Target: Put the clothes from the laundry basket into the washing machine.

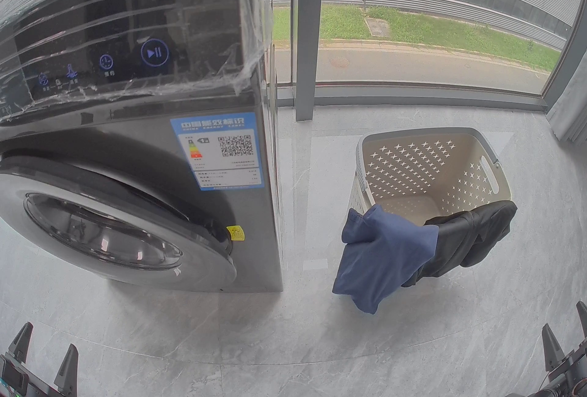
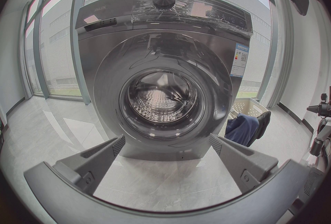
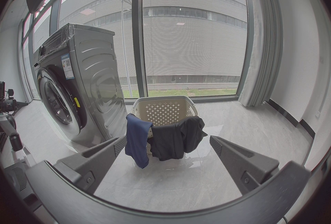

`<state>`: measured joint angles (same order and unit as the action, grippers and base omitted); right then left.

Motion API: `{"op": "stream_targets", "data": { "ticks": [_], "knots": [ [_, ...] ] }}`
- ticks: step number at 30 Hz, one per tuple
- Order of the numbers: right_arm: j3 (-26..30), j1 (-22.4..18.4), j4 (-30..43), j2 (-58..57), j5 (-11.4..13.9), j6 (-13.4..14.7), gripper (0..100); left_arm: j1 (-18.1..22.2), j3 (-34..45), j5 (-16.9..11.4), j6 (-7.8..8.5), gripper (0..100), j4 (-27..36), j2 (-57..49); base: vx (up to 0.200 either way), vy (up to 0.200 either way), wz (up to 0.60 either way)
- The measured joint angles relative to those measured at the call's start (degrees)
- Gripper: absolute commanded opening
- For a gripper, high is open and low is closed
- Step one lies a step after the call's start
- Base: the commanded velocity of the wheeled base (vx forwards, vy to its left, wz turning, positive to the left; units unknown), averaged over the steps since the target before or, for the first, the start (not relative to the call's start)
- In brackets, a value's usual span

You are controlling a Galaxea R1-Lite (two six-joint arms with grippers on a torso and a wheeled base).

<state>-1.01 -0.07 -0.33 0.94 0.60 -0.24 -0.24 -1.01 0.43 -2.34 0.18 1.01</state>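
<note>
A beige laundry basket [image 1: 428, 166] [image 3: 164, 107] stands on the floor to the right of the grey washing machine [image 1: 134, 111] [image 2: 162, 72]. A blue garment [image 1: 382, 254] [image 3: 137, 138] and a black garment [image 1: 468, 236] [image 3: 177, 138] hang over the basket's near rim. The machine's round door [image 1: 104, 227] [image 2: 162, 100] is closed. My left gripper [image 1: 44, 355] [image 2: 167, 147] sits low at the near left, open and empty, facing the door. My right gripper [image 1: 568, 331] [image 3: 167, 147] is at the near right, open and empty, facing the basket from a distance.
Glossy grey floor tiles [image 1: 293, 325] spread between me and both objects. Floor-to-ceiling windows with a pillar [image 1: 309, 19] stand behind. A curtain [image 3: 262, 45] hangs at the right of the basket.
</note>
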Motion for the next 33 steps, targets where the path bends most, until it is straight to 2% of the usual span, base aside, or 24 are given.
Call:
{"op": "stream_targets", "data": {
  "ticks": [4, 31, 33],
  "knots": [
    [0.0, 0.0, 0.0, 0.0, 0.0, 0.0, 100, 0.0, 0.0, 0.0, -0.06, 100, 0.0, 0.0, 0.0, 0.0, 0.0],
    [0.0, 0.0, 0.0, 0.0, 0.0, 0.0, 100, 0.0, 0.0, 0.0, -0.09, 100, 0.0, 0.0, 0.0, 0.2, 0.0],
    [0.0, 0.0, 0.0, 0.0, 0.0, 0.0, 100, 0.0, 0.0, 0.0, -0.11, 100, 0.0, 0.0, 0.0, 0.0, 0.0]
  ]
}}
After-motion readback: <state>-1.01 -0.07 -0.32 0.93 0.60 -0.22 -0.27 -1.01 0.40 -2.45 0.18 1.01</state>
